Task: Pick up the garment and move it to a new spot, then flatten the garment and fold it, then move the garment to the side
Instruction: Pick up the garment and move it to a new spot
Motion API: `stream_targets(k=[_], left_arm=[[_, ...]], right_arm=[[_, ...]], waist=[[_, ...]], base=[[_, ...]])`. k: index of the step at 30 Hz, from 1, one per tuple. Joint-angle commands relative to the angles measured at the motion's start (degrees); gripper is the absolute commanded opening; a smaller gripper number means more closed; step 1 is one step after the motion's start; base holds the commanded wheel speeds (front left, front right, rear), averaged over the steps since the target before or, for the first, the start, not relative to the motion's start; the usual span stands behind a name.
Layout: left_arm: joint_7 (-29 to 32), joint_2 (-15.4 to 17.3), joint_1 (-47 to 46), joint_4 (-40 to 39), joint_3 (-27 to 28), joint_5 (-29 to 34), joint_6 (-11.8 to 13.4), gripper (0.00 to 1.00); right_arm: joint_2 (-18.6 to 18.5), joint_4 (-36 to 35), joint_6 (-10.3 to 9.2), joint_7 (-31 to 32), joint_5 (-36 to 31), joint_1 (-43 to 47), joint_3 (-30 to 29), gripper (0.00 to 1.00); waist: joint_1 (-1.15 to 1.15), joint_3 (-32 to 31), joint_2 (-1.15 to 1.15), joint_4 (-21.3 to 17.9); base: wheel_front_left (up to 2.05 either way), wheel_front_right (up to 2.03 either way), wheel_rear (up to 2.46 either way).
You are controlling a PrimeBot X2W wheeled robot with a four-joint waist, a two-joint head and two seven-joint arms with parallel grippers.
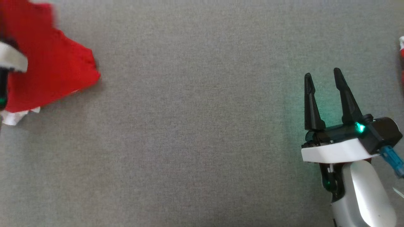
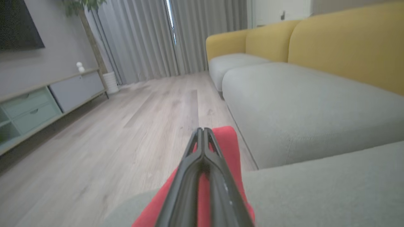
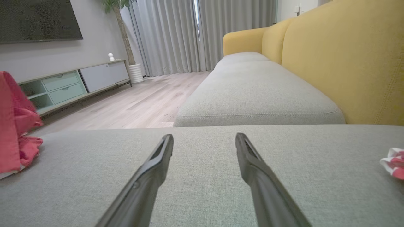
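Red garment (image 1: pixel 53 72) lies bunched at the edge of the grey sofa cushion (image 1: pixel 195 142), right at the left hand (image 2: pixel 202 130), whose fingers are pressed together with red cloth pinched between them. Its loose corner points across the cushion toward the right hand (image 1: pixel 322 73), well apart, fingers spread and holding nothing. The left hand is far nearer, so the carry looks to be its job.

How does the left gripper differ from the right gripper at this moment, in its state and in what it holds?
The left gripper is shut, while the right gripper stands open, its fingers wide apart. The left gripper pinches the red garment; the right gripper holds nothing, with bare grey cushion between its fingers. Both have two long dark fingers.
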Motion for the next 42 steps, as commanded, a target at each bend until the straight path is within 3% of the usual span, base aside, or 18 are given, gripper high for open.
stream_targets(k=[1, 10, 13, 19, 21, 28, 32, 34, 39, 42], left_arm=[[-1.89, 4.05, -2.86, -3.42, 1.57, 0.83, 0.1, 0.0], [-3.53, 3.95, -0.78, -18.61, 0.05, 2.92, 0.14, 0.0], [-1.58, 3.32, 1.18, -24.34, -1.64, 3.17, 0.47, 0.0], [3.16, 0.29, 2.96, -35.66, -4.91, 3.11, 2.2, 0.0], [4.62, -2.06, 2.19, -39.59, -6.28, 3.23, 3.25, 0.0], [5.98, -9.44, -3.5, -39.56, -10.07, 5.0, 4.97, 0.0], [7.68, -12.81, -4.87, -34.45, -13.65, 4.69, 3.63, 0.0], [8.75, -13.63, -4.11, -32.08, -15.64, 4.0, 2.7, 1.0], [7.3, -13.42, 0.35, -29.15, -17.69, 2.22, 1.76, 1.0], [4.47, -12.26, 3.98, -28.66, -16.61, 1.29, 2.68, 1.0]], right_arm=[[-0.07, -1.48, 0.37, -0.53, 0.56, -0.56, 1.33, 1.0], [-0.07, -0.57, 0.37, -0.53, 2.45, 0.15, 2.16, 1.0], [-0.07, -0.51, 0.37, -0.53, 3.22, 0.25, 2.52, 1.0], [-0.07, -0.79, 0.37, -0.54, 4.47, -0.17, 3.32, 1.0], [-0.07, -1.12, 0.37, -0.54, 5.17, -0.83, 4.04, 1.0], [-0.07, -2.02, 0.37, -0.54, 7.42, -2.9, 6.1, 1.0], [-0.07, -2.45, 0.37, -0.54, 8.72, -3.59, 6.46, 1.0], [-0.07, -2.58, 0.37, -0.54, 8.99, -3.63, 6.27, 1.0], [-0.07, -2.57, 0.37, -0.54, 8.58, -3.04, 4.61, 1.0], [-0.07, -2.37, 0.37, -0.54, 7.71, -2.65, 3.75, 1.0]], waist=[[0.0, -1.43, 0.0, 0.1], [0.0, -6.0, 0.0, -1.05], [0.0, -7.13, 0.0, -2.22], [0.0, -7.6, 0.0, -5.75], [0.0, -7.08, 0.0, -8.32], [0.0, -4.87, 0.0, -14.89], [0.0, -3.92, 0.0, -17.3], [0.0, -3.67, 0.0, -17.66], [0.0, -4.12, 0.0, -16.08], [0.0, -5.14, 0.0, -13.88]], base=[[0.0, 0.0, 0.0], [0.0, 0.0, 0.0], [0.0, 0.0, 0.0], [0.0, 0.0, 0.0], [0.0, 0.0, 0.0], [0.0, 0.0, 0.0], [0.0, 0.0, 0.0], [0.0, 0.0, 0.0], [0.0, 0.0, 0.0], [0.0, 0.0, 0.0]])
